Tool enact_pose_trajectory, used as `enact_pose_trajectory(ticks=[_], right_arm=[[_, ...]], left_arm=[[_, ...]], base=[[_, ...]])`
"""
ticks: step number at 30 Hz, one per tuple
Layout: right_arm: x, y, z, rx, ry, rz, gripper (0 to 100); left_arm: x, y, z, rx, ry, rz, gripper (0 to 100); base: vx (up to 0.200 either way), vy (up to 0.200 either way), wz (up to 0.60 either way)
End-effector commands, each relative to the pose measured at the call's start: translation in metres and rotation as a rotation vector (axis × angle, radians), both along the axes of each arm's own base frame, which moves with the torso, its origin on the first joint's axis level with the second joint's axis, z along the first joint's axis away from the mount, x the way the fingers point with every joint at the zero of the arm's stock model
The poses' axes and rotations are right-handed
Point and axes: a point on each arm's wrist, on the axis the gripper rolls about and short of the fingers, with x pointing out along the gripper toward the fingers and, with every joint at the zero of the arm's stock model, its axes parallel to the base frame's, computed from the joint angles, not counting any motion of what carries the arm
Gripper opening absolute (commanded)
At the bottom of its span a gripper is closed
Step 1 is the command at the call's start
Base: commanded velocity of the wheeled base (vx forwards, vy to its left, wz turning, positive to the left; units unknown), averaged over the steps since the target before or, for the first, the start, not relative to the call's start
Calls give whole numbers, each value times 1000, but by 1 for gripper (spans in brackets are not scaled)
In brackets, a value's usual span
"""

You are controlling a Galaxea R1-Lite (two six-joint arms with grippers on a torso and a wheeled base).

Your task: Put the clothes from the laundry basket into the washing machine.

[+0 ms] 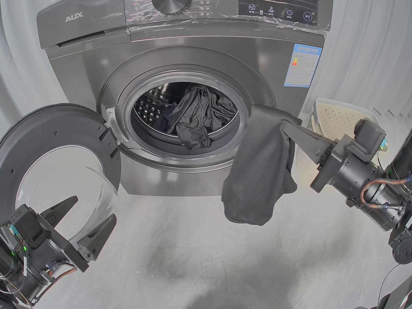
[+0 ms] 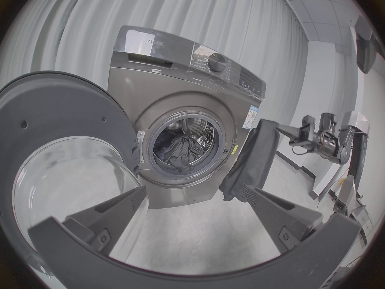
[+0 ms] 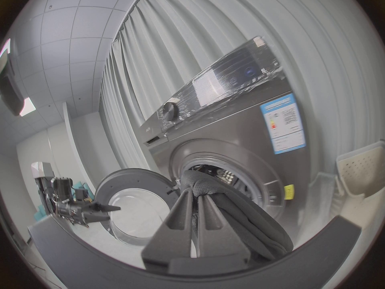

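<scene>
Grey garment (image 1: pixel 257 168), hanging vertically, from right end effector (image 1: pixel 286 126)

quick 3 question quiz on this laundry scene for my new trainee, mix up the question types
1. True or false: the washing machine door stands open.
2. Fill in: the hanging dark garment is held by the ____ gripper.
3. The left gripper is: A open and empty; B shut on the garment; C inside the washing machine.
Key: 1 true; 2 right, since the right gripper is shut on it; 3 A.
</scene>
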Motion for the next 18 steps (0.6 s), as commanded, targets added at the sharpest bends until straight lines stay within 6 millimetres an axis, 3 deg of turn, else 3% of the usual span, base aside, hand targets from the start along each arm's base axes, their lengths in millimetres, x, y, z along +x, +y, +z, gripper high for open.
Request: enact_pose_trajectory(ticks=[1,5,18], right_arm=[[15,33,1,29,23,50,0],[26,49,4,76,-21,52,0],[25,58,4,83,-27,76,0]], left_arm=[[17,-15,-4,41,59,-19,100],[26,-25,-11,68,100,-105,100],[48,-41,-14,48,179,-386,100]], base=[[0,0,0],[0,0,0],[0,0,0]])
